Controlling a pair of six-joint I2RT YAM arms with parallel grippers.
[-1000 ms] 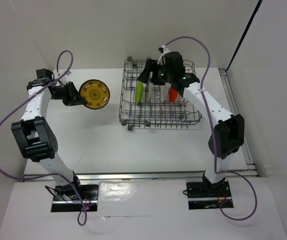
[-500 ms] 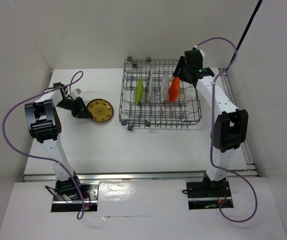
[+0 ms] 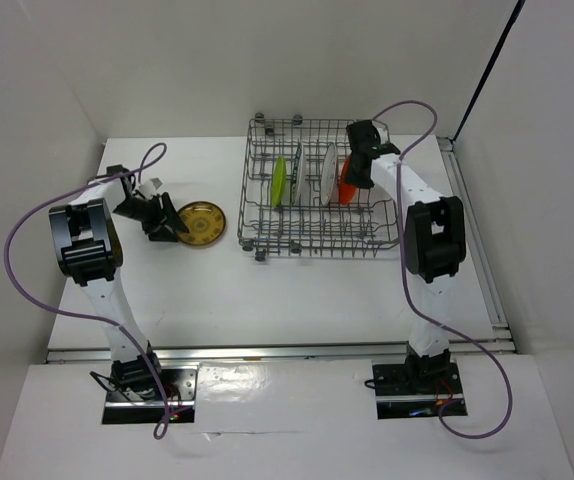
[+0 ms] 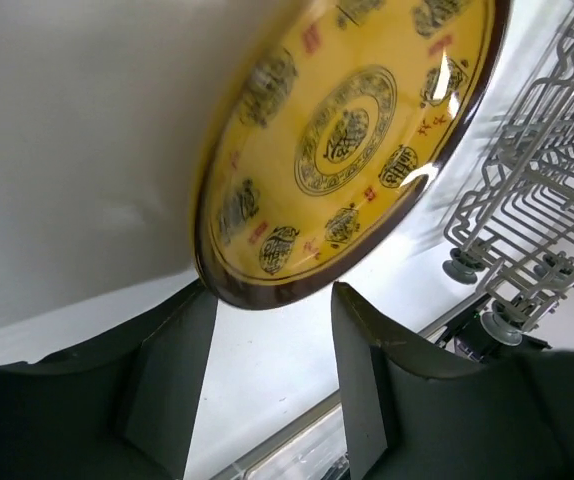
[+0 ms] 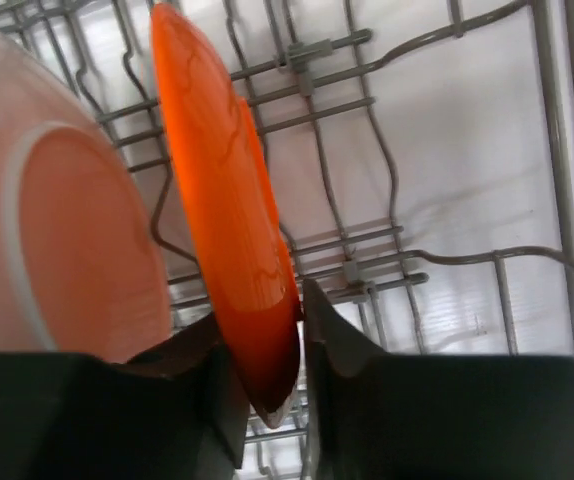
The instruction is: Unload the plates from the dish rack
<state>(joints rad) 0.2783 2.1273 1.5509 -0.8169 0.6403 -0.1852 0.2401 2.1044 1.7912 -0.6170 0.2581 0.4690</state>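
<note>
The grey wire dish rack (image 3: 319, 246) stands at the back middle of the table. A lime green plate (image 3: 279, 182), a white plate (image 3: 329, 175) and an orange plate (image 3: 348, 187) stand on edge in it. My right gripper (image 3: 357, 166) reaches down from above and is shut on the orange plate's (image 5: 222, 220) rim, one finger on each face (image 5: 267, 345). The amber-brown patterned plate (image 3: 202, 222) lies flat on the table left of the rack. My left gripper (image 3: 172, 228) is at its left edge, open, with the plate's rim (image 4: 352, 130) just beyond its fingertips (image 4: 267, 350).
The rack's corner wheels (image 4: 464, 266) sit close to the right of the amber plate. The white plate (image 5: 57, 230) stands just left of the orange one, with wire tines (image 5: 367, 270) behind both. White walls enclose the table at the back and on both sides.
The left arm lowered the amber plate onto the table and its jaws have opened off it. The right gripper moved over the orange plate and closed on its rim.
</note>
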